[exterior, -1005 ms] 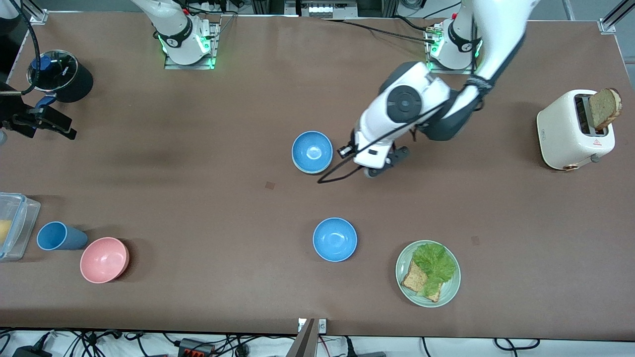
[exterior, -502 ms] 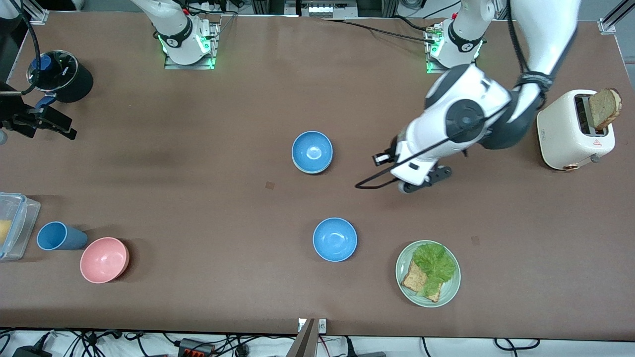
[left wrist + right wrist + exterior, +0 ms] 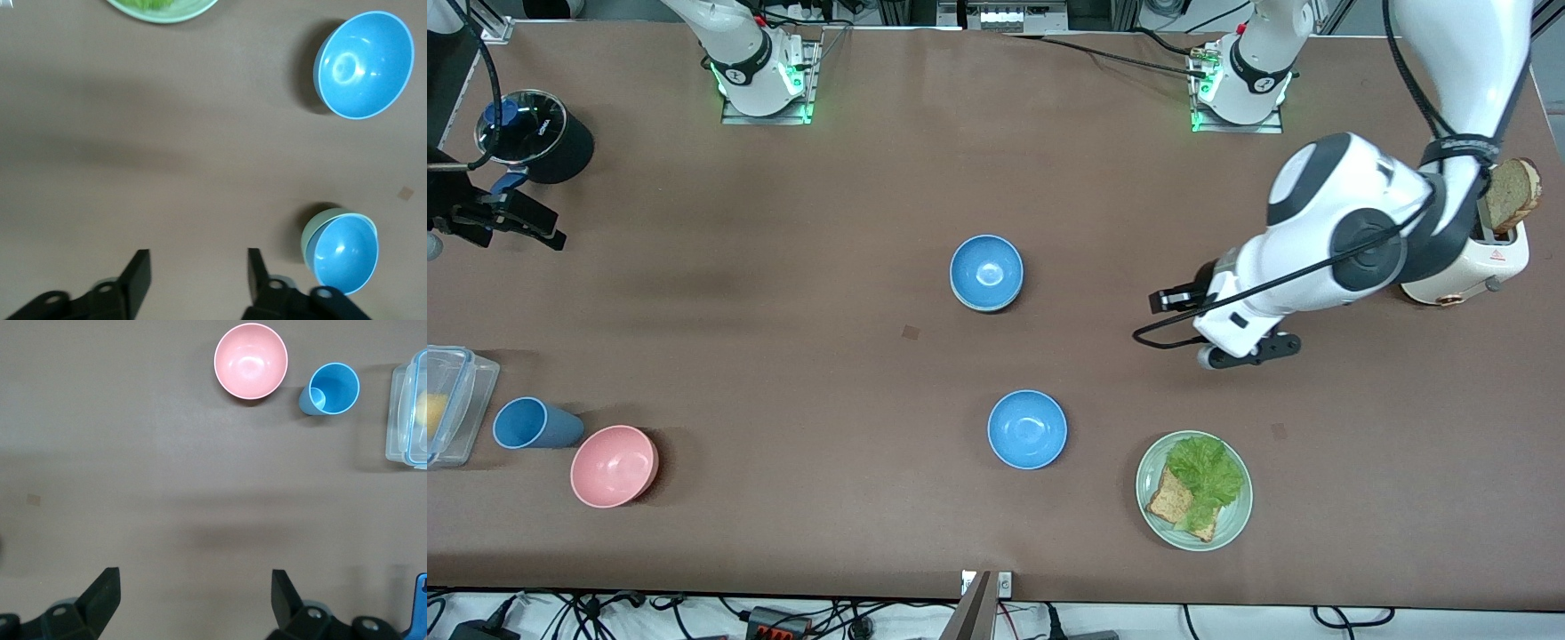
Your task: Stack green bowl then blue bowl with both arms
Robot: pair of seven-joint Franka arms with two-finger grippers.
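The green bowl (image 3: 317,228) sits mid-table with a blue bowl (image 3: 986,271) nested in it. In the left wrist view the blue bowl (image 3: 345,253) hides all but a pale green rim. The second blue bowl (image 3: 1027,429) stands alone, nearer the front camera, and also shows in the left wrist view (image 3: 363,65). My left gripper (image 3: 1243,352) is open and empty over bare table between the stack and the toaster; its jaws (image 3: 197,273) stand wide apart. My right gripper (image 3: 193,590) is open and empty, high over bare table at the right arm's end. It is at the left edge of the front view.
A green plate (image 3: 1232,524) with lettuce and toast lies nearer the front camera than the left gripper. A white toaster (image 3: 1463,267) holding a slice of toast stands at the left arm's end. A pink bowl (image 3: 615,466), blue cup (image 3: 529,423), clear container (image 3: 454,400) and black pot (image 3: 538,133) are at the right arm's end.
The left arm has swung away from the stacked bowls toward the toaster, its gripper coming lower in the front view. The bowls have not moved.
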